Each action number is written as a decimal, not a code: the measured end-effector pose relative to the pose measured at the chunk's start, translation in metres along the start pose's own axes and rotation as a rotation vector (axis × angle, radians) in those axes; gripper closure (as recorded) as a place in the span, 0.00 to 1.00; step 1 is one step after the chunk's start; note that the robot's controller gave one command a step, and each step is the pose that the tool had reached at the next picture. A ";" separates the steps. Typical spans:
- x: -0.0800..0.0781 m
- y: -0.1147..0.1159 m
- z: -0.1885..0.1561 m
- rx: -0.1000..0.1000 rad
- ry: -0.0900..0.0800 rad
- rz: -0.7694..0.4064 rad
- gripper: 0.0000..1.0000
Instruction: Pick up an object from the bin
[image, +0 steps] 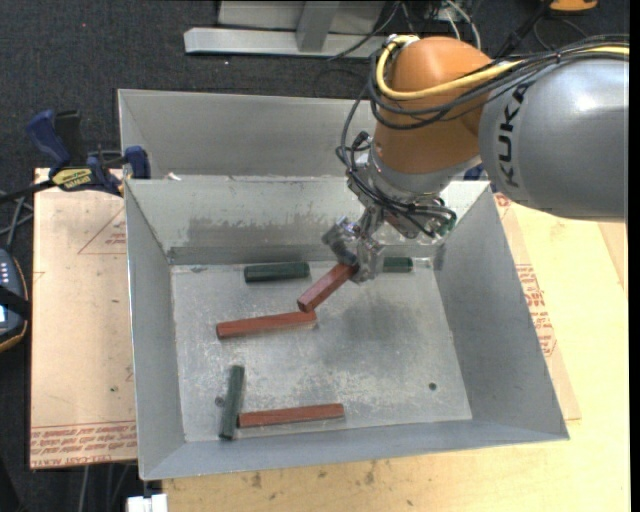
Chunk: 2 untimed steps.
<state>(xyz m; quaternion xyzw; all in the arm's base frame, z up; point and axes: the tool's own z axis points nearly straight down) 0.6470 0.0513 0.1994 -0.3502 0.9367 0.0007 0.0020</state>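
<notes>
**A:** What is seen nearest the front wall of the grey metal bin (150, 300)?

**B:** At the front left a slim dark green stick (232, 400) is laid, pointing towards the back. Just beside its lower end a long red-brown bar (291, 415) is stretched along the front wall.

**A:** And farther back?

**B:** A second red-brown flat bar (266, 325) is laid left of centre. A short dark green block (277, 271) is set behind it, apart from it.

**A:** How is the gripper placed?

**B:** The gripper (356, 264) is found right of centre, towards the back wall. Its fingers are drawn narrow on the upper end of a short red-brown block (323, 290). That block is tilted, and its lower end is met by the right tip of the second red-brown flat bar.

**A:** What is hard to make out?

**B:** The fingertips are partly masked by cables (400, 205) under the orange wrist cover (435, 100). A small dark green piece (398, 265) is half hidden just right of the gripper; its shape cannot be told.
</notes>
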 end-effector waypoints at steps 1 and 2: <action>0.006 0.004 0.004 0.000 0.001 -0.198 1.00; 0.015 0.007 -0.036 -0.007 0.006 -0.374 1.00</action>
